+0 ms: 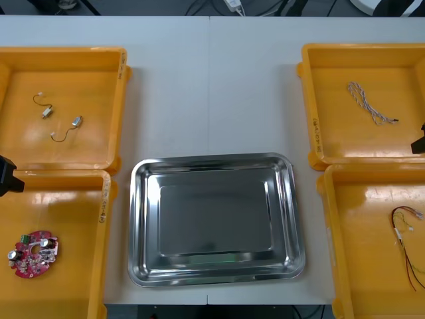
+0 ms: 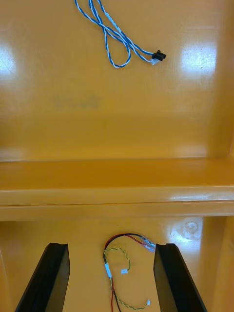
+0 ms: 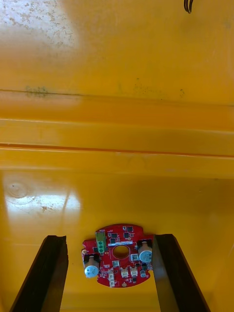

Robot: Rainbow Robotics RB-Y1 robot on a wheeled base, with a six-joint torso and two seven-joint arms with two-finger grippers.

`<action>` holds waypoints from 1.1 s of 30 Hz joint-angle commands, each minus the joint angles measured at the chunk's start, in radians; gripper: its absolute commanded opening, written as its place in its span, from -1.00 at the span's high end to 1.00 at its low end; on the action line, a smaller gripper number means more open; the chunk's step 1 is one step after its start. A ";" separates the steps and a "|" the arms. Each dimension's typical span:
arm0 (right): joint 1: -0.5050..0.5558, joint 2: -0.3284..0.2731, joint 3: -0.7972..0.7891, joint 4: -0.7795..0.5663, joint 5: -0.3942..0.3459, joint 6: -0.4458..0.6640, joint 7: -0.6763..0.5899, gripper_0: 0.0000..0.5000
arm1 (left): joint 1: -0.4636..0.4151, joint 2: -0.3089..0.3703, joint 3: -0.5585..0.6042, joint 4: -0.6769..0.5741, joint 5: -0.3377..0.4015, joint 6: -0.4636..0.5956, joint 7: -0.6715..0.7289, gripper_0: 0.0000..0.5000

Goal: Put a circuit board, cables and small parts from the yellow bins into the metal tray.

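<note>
The bare, shiny metal tray (image 1: 212, 219) lies in the middle of the table with nothing in it. My left gripper (image 3: 108, 237) hangs open over the near left yellow bin (image 1: 73, 279), its fingers either side of the round red circuit board (image 3: 118, 256), which lies on the bin floor (image 1: 33, 254). My right gripper (image 2: 111, 246) is open above the near right bin (image 1: 358, 266), with the red and yellow cable (image 2: 119, 265) between and below its fingers. That cable (image 1: 406, 242) lies about midway across the bin.
The far left bin (image 1: 99, 80) holds two small metal parts (image 1: 46, 111) (image 1: 76, 121) with thin wires. A twisted blue and white cable (image 1: 370, 105) (image 2: 114, 36) lies in the far right bin (image 1: 325, 93). Black arm parts show at the left edge (image 1: 8, 178) and right edge (image 1: 419, 142).
</note>
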 commanded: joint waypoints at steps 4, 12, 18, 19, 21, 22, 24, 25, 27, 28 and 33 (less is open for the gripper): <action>-0.031 -0.048 0.007 -0.007 -0.005 -0.001 0.030 -1.00 | -0.034 -0.009 0.018 -0.028 0.007 0.006 -0.094 -1.00; -0.031 -0.048 0.007 -0.007 -0.005 -0.001 0.030 -1.00 | -0.034 -0.009 0.018 -0.028 0.007 0.006 -0.094 -1.00; -0.031 -0.048 0.007 -0.007 -0.005 -0.001 0.030 -1.00 | -0.034 -0.009 0.018 -0.028 0.007 0.006 -0.094 -1.00; -0.031 -0.048 0.007 -0.007 -0.005 -0.001 0.030 -1.00 | -0.034 -0.009 0.018 -0.028 0.007 0.006 -0.094 -1.00; -0.031 -0.048 0.007 -0.007 -0.005 -0.001 0.030 -1.00 | -0.034 -0.009 0.018 -0.028 0.007 0.006 -0.094 -1.00; -0.031 -0.048 0.007 -0.007 -0.005 -0.001 0.030 -1.00 | -0.034 -0.009 0.018 -0.028 0.007 0.006 -0.094 -1.00; -0.031 -0.048 0.007 -0.007 -0.005 -0.001 0.030 -1.00 | -0.034 -0.009 0.018 -0.028 0.007 0.006 -0.094 -1.00; -0.031 -0.048 0.007 -0.007 -0.005 -0.001 0.030 -1.00 | -0.034 -0.009 0.018 -0.028 0.007 0.006 -0.094 -1.00; -0.031 -0.048 0.007 -0.007 -0.005 -0.001 0.030 -1.00 | -0.034 -0.009 0.018 -0.028 0.007 0.006 -0.094 -1.00; -0.031 -0.048 0.007 -0.007 -0.005 -0.001 0.030 -1.00 | -0.034 -0.009 0.018 -0.028 0.007 0.006 -0.094 -1.00; -0.031 -0.048 0.007 -0.007 -0.005 -0.001 0.030 -1.00 | -0.034 -0.009 0.018 -0.028 0.007 0.006 -0.094 -1.00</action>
